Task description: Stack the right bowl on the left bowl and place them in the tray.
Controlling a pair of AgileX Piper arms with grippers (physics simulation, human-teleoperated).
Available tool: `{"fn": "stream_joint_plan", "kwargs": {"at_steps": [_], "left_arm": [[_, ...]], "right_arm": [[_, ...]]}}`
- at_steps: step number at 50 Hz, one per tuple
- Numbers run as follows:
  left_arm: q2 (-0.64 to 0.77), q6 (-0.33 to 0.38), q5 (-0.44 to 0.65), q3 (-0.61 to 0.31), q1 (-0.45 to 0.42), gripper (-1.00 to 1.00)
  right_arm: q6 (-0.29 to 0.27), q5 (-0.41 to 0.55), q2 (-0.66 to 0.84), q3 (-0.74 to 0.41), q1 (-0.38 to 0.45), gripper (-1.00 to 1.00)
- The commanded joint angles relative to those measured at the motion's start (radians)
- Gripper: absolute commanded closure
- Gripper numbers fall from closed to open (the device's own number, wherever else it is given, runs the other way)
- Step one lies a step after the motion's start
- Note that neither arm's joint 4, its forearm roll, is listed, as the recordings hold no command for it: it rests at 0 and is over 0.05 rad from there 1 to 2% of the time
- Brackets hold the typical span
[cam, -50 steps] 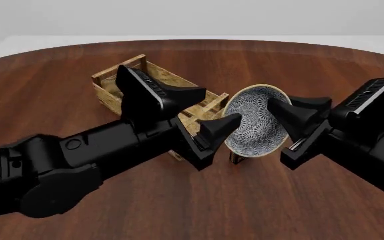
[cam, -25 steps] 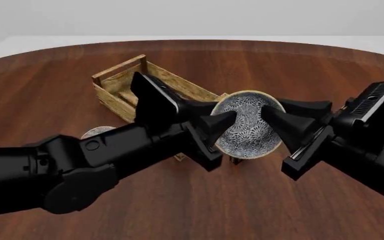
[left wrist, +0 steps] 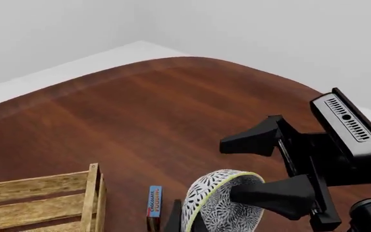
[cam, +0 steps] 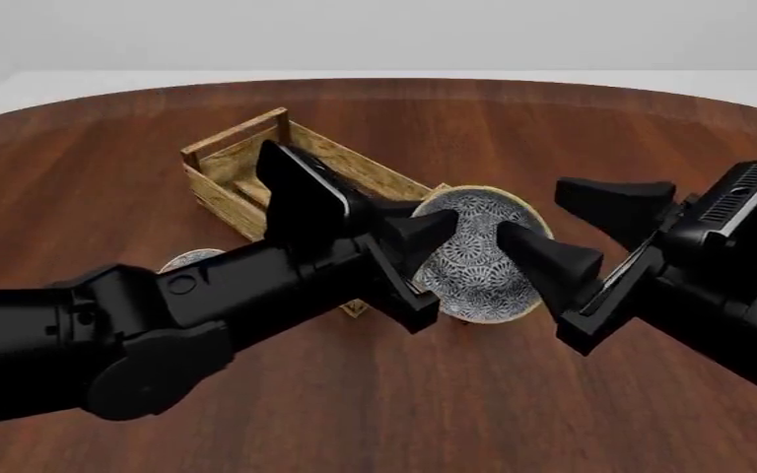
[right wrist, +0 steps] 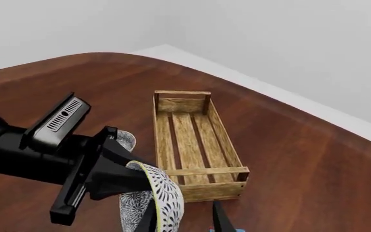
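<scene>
Two patterned bowls, one lifted | left bowl point(cam: 192, 259) sits on table behind your left arm | slatted wood tray point(cam: 240, 163) empty | left gripper point(cam: 421, 258) clamps tilted right bowl point(cam: 477, 258) beside tray | right gripper point(cam: 576, 227) spread apart

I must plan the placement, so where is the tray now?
In the front view the tray stands left of centre, behind the left arm, its near end beside the lifted bowl.

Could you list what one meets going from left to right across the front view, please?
The left bowl peeking out behind the left arm → the tray → the left gripper → the right bowl → the right gripper.
</scene>
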Motion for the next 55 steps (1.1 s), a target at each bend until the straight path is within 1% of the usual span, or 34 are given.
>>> {"fn": "stream_joint_plan", "kwargs": {"at_steps": [1, 16, 20, 27, 33, 43, 49, 52, 54, 55], "left_arm": [[-0.010, 0.023, 0.003, 0.007, 0.012, 1.00], [-0.010, 0.031, 0.001, 0.005, 0.037, 1.00], [-0.003, 0.037, 0.006, -0.006, 0.048, 1.00], [0.012, 0.055, 0.009, -0.027, 0.057, 1.00], [0.047, 0.078, 0.007, -0.062, 0.062, 1.00], [0.085, 0.075, 0.014, -0.102, 0.075, 1.00], [0.033, 0.071, 0.048, -0.080, 0.086, 1.00], [0.007, 0.100, 0.058, -0.065, 0.096, 1.00], [-0.013, 0.119, 0.072, -0.062, 0.124, 1.00], [-0.027, 0.117, 0.083, -0.061, 0.126, 1.00]], "right_arm": [[-0.022, -0.012, 0.004, 0.002, -0.009, -1.00], [-0.010, 0.007, -0.022, 0.000, 0.006, -1.00], [-0.002, 0.017, -0.033, -0.001, 0.025, -1.00], [-0.001, 0.021, -0.038, -0.001, 0.029, -1.00], [0.001, 0.028, -0.047, -0.002, 0.032, -1.00], [0.004, 0.037, -0.059, -0.002, 0.028, -1.00], [0.004, 0.048, -0.076, -0.005, 0.013, -1.00], [0.001, 0.060, -0.093, -0.006, 0.002, -1.00], [0.003, 0.072, -0.109, -0.008, 0.002, -1.00], [0.002, 0.080, -0.120, -0.010, -0.001, -1.00]]}}
